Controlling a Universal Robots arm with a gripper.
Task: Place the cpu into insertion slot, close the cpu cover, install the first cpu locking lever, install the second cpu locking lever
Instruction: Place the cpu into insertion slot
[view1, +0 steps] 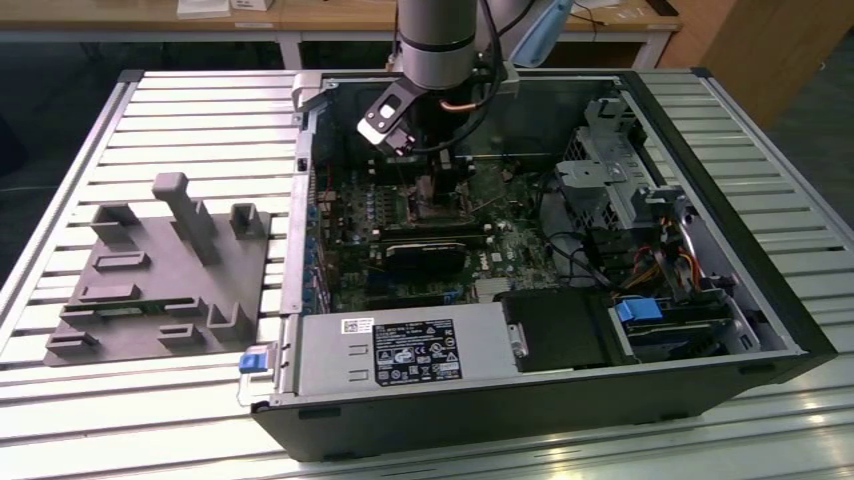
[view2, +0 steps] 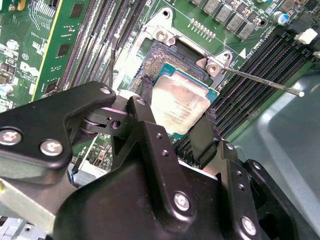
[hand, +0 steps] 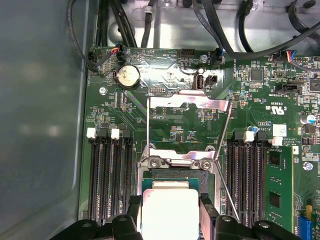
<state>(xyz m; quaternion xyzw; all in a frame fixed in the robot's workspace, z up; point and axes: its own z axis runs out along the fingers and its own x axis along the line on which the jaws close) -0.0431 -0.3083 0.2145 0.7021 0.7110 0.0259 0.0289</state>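
I have the gripper (hand: 171, 215) clamped on the cpu (hand: 167, 205) by two opposite edges. The insertion slot (view2: 167, 55) lies just beneath it, with the cpu cover (hand: 190, 103) swung open ahead of the gripper.

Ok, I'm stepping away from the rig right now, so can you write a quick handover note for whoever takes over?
The gripper has its jaws shut on the cpu.
The cpu is held over the insertion slot, and it does not look seated.
The cpu cover is swung open.
One locking lever sticks out unlatched.
Done: cpu gripped and at the slot.
Left: seating, cover, both levers.
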